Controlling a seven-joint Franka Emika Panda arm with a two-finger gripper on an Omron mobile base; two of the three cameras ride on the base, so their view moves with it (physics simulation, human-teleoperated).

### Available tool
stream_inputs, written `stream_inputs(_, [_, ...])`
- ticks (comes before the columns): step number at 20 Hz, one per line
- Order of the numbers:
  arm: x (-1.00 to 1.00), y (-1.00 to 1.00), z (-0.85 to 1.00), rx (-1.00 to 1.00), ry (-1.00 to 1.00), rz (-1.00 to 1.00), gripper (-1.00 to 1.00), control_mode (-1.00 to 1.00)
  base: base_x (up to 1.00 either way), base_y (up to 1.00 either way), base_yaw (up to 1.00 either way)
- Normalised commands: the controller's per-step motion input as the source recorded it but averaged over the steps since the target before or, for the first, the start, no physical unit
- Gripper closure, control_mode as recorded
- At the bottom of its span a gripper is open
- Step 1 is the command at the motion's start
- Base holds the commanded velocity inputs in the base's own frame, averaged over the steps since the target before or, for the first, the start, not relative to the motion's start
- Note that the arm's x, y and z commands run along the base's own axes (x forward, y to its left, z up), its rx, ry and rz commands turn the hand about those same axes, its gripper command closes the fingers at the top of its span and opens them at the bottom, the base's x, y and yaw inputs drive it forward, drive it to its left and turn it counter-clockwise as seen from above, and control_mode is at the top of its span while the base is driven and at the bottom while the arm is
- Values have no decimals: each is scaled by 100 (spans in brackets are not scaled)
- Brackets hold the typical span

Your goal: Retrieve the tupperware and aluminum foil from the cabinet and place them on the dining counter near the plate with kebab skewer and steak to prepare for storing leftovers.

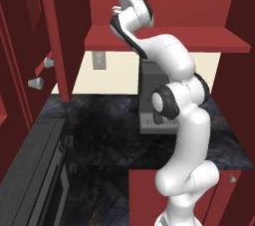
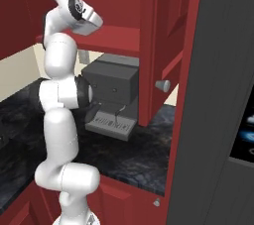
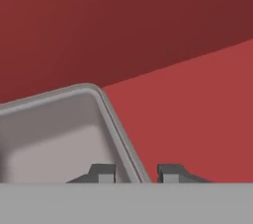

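The tupperware (image 3: 54, 129), a pale grey tub with a flared rim, lies on the red shelf board (image 3: 197, 109) of the cabinet (image 1: 199, 41), in the lower left of the hand view. My gripper (image 3: 137, 173) straddles the tub's right wall. One fingertip (image 3: 104, 172) is inside the tub and the other is outside, both drawn in close against the wall. In both base views the arm reaches up over the shelf board (image 2: 119, 38). The aluminum foil, the dining counter and the plate are out of view.
A grey coffee machine (image 1: 154, 115) (image 2: 111, 95) stands on the black marble counter (image 1: 99, 120) under the shelf. Open red cabinet doors hang at the left (image 1: 60, 36) and at the right (image 2: 168, 45). A tall dark panel (image 2: 223, 95) stands at the far right.
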Motion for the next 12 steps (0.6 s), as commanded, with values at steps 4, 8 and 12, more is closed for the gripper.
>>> stream_inputs(4, [-10,0,-81,0,-34,-10,100,-100,0,0,0])
stream_inputs(8, [-59,0,-45,-2,-35,-11,100,-100,0,0,0])
stream_inputs(12, [-94,-3,8,0,-18,-8,100,-100,0,0,0])
